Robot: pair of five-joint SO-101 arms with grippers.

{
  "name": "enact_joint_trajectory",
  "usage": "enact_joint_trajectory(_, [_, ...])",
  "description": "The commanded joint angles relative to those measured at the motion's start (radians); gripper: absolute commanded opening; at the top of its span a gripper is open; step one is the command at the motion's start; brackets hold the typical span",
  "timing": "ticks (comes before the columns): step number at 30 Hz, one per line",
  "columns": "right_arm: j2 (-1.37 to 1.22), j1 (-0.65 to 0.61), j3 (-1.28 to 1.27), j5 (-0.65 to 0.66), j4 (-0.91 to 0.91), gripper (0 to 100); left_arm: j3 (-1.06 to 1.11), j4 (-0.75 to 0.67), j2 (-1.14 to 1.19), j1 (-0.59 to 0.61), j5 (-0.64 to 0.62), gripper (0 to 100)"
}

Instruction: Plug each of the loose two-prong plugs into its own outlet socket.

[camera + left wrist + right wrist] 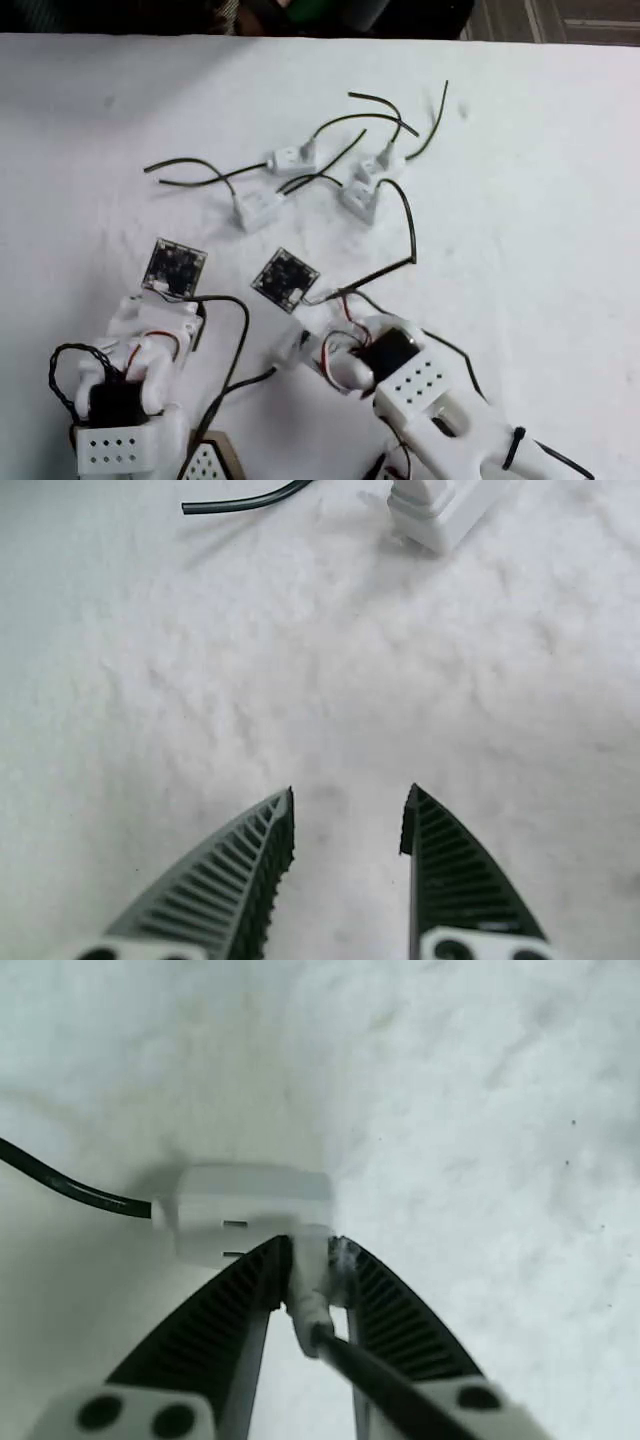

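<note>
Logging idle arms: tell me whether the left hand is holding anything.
No, the left hand is open, and the white table shows through the gap between its fingers.

White plug (308,1285) on a black cord (400,1395), pinched in the right tool (312,1250), nose touching a white socket block (250,1210) with two slots showing. Clustered on the table (520,200): one larger white block (258,208), a second larger block (360,197), a smaller white piece (290,157), another small piece (378,160). Dark leads (190,165) curling outward from each. Plug or socket, hard to tell.
</note>
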State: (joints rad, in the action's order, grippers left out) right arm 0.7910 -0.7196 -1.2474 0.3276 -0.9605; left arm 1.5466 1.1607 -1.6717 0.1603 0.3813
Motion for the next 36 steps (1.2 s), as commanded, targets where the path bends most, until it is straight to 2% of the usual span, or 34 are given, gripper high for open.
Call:
enact_joint_trajectory(1, [-0.008, 0.025, 0.057, 0.048, -0.156, 1.6, -0.006, 0.002, -0.008, 0.007, 0.011, 18])
enact_joint_trajectory(7, [-0.018, 0.024, 0.091, 0.091, -0.196, 1.6, -0.006, 0.002, -0.008, 0.007, 0.011, 18])
enact_joint_trajectory(12, [-0.166, 0.027, 0.091, 0.091, -0.185, 1.6, -0.006, 0.002, -0.008, 0.007, 0.011, 18])
enact_joint_trajectory(21, [-0.455, 0.019, 0.097, 0.091, 0.085, 1.6, -0.006, 0.002, -0.008, 0.007, 0.011, 18])
enact_joint_trajectory(27, [-0.397, 0.025, 0.061, 0.083, 0.094, 1.6, -0.006, 0.002, -0.008, 0.007, 0.011, 18])
enact_joint_trajectory(36, [-0.166, 0.025, -0.081, 0.091, 0.054, 1.6, -0.006, 0.002, -0.008, 0.007, 0.012, 18])
